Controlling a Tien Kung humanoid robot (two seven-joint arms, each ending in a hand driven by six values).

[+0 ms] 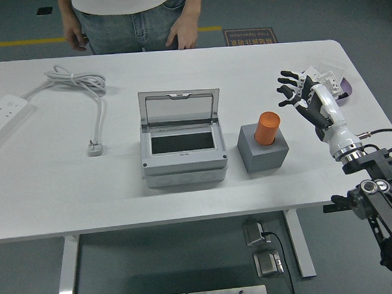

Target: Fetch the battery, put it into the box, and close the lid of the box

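From the head view, the right hand is hovering over the right part of the white bench with its fingers spread wide and gripping nothing. It is hanging just to the right of the orange battery and is not touching it. The battery is standing upright in a grey block, leaning a little to the right. Just to the left of the block, the grey box is sitting near the middle of the bench with its clear lid standing open at the back. A white power strip is lying at the left edge, and its coiled cable is running down to a plug lying well to the left of the box. Some small white and purple items are lying behind the hand. A person is standing at the far side, both hands hanging at the bench's far edge.
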